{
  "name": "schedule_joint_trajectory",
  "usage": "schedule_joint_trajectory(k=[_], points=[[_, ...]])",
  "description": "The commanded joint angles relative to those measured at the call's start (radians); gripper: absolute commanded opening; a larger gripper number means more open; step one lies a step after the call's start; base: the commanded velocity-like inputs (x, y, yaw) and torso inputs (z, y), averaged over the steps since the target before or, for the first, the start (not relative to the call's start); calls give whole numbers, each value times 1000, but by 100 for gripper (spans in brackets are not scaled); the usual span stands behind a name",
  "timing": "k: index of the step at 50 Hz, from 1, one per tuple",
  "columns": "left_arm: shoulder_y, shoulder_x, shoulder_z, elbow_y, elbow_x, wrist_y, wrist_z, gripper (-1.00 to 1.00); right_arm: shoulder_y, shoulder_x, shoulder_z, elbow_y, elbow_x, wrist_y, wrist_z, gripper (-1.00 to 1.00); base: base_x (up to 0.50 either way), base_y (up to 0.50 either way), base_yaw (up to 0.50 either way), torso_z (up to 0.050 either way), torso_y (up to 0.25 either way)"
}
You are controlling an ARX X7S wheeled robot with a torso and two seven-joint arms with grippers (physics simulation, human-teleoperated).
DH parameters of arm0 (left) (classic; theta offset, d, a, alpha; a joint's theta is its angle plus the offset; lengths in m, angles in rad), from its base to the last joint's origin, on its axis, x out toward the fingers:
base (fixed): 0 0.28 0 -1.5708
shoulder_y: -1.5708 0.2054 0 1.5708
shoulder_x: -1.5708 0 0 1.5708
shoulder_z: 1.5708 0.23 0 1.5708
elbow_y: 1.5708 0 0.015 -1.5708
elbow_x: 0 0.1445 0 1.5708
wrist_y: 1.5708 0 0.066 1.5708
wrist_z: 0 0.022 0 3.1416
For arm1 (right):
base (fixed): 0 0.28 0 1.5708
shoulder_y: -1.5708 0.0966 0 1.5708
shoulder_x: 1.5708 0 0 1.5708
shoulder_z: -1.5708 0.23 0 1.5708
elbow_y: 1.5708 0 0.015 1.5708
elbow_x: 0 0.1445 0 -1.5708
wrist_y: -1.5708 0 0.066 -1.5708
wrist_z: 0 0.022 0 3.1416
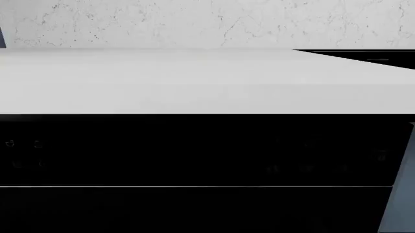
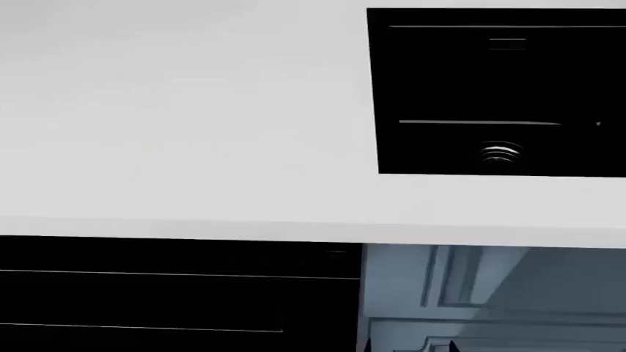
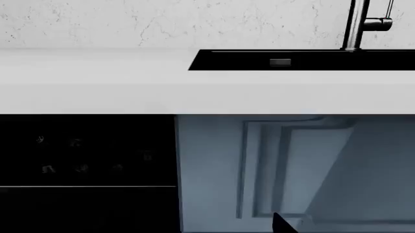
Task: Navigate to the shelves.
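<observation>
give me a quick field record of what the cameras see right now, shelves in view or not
surface: white countertop
basin: black sink set into the countertop, drain visible
fixture: metal faucet behind the sink
wall: white marbled backsplash
below counter: black appliance front beside a blue-grey cabinet door
shelves: none in view
grippers: tips just in view at the bottom edge

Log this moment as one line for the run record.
facing: white countertop | right: black sink, faucet | below: black appliance front, blue-grey cabinet door | shelves: not visible | grippers: tips barely in view
</observation>
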Motion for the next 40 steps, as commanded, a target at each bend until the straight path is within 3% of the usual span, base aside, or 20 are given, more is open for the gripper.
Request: schedule_joint_trajectory(k=[1,13,40], points=[[-2,-14,15,0,-14,-2,-15,100,2,12,-15,3,12,-1,15,100,0,0,0,0,0],[-7,-50,54,-11,-50,5,-54,100,10,46,-66,12,36,-3,59,100,0,0,0,0,0],[-5,-85,98,0,-82,-2,-100,100,12,86,-113,14,69,-9,100,100,-108,-494,0,0,0]])
